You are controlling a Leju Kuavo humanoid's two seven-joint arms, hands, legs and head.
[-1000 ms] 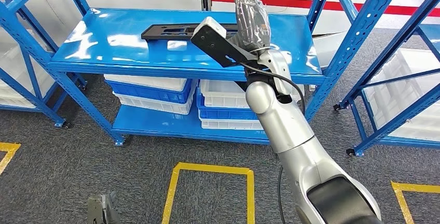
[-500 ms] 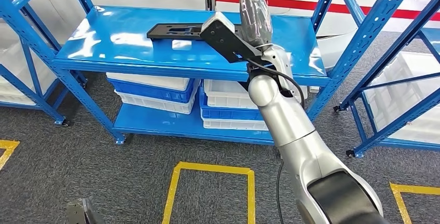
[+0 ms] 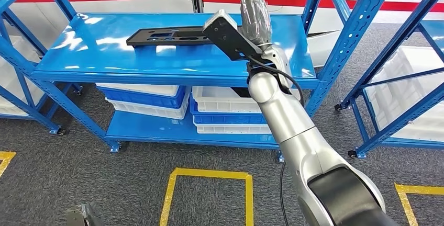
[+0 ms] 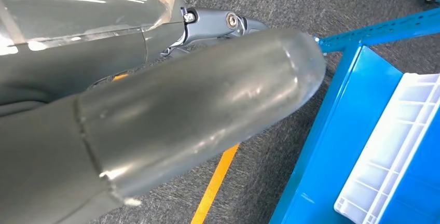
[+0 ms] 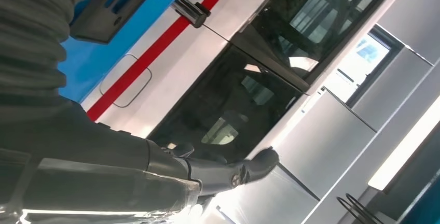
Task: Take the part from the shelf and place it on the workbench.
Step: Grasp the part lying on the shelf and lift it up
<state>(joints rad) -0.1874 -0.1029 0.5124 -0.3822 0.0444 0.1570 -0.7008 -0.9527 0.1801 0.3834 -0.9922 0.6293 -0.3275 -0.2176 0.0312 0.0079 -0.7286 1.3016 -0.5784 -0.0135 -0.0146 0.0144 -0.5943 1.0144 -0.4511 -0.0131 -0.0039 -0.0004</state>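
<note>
No text, label, brand, number or sign can be read on anything here.

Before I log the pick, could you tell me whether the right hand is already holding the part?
No, the part lies flat on the shelf, with the right hand raised beside it.

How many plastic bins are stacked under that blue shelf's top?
6: four white plastic bins and two blue plastic bins, in two stacks on the lower blue metal shelf. The silver arm may hide more.
</note>
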